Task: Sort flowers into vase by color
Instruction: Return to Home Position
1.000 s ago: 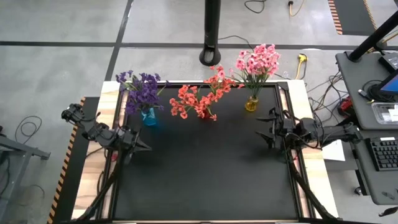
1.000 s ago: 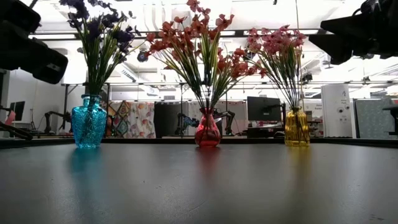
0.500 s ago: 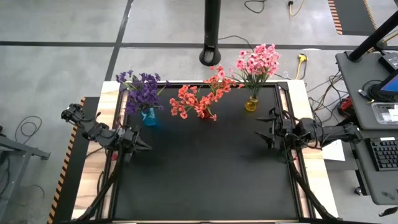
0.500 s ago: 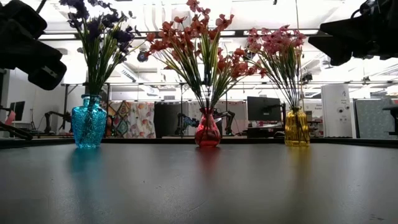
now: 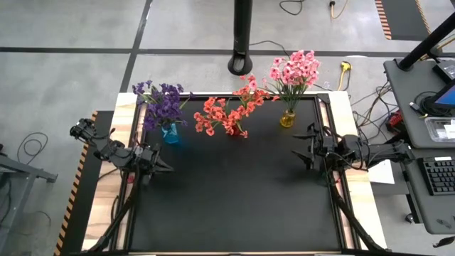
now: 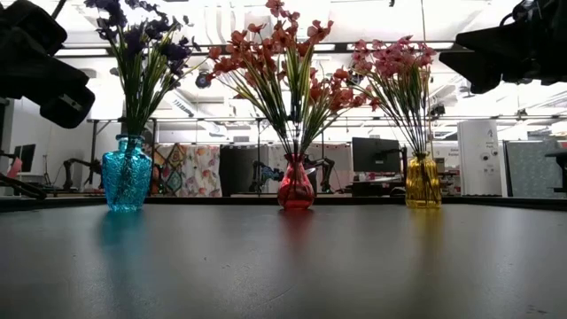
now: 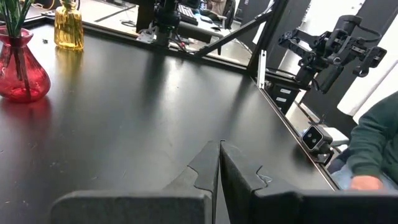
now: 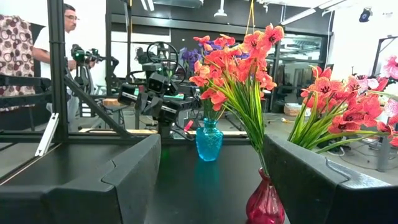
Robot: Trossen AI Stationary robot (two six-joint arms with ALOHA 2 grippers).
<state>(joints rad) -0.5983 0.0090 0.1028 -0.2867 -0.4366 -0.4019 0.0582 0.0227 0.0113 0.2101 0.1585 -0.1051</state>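
Evidently the artificial flowers are all sorted: the purple-blossomed sprigs (image 5: 162, 103) are stood in the turquoise-blue glass vase (image 5: 170, 134), the coral-red sprigs (image 5: 226, 115) in the red glass vase (image 6: 296, 186), and the pink sprigs (image 5: 293, 71) in the amber-yellow glass vase (image 5: 287, 119). The stems are upright, and the three vases are ranged in a row along the far edge of the black surface (image 5: 234, 206). No flower is seen lying loose. The left arm (image 5: 117, 153) is held at the surface's left side, nearest the blue vase, its jaws pressed together on nothing. The right arm (image 5: 355, 151) is held at the right side, nearest the yellow vase, its jaws spread wide and empty. Every bouquet lies ahead of and apart from both sets of jaws, so only a withdrawal to rest is judged to be left. Nothing is seen standing in its way.
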